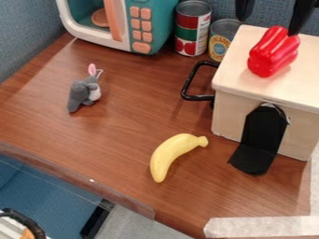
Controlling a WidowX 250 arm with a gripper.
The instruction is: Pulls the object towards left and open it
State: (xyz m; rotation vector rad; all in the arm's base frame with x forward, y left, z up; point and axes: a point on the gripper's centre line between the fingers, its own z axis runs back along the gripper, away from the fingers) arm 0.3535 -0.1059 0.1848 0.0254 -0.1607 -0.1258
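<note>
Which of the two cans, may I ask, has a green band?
The red-and-green can beside the toy microwave; the other can has a yellow and blue label.

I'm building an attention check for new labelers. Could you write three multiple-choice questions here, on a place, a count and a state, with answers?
1. Where is the red pepper?
A) beside the banana
B) on the box
C) on the floor

2. How many cans stand by the toy microwave?
A) two
B) one
C) four

3. How are the fingers of the gripper?
A) around the banana
B) pressed together
C) apart

1 B: it lies on the box's top.
2 A: one taller, one shorter.
3 C: a gap shows between them.
</note>
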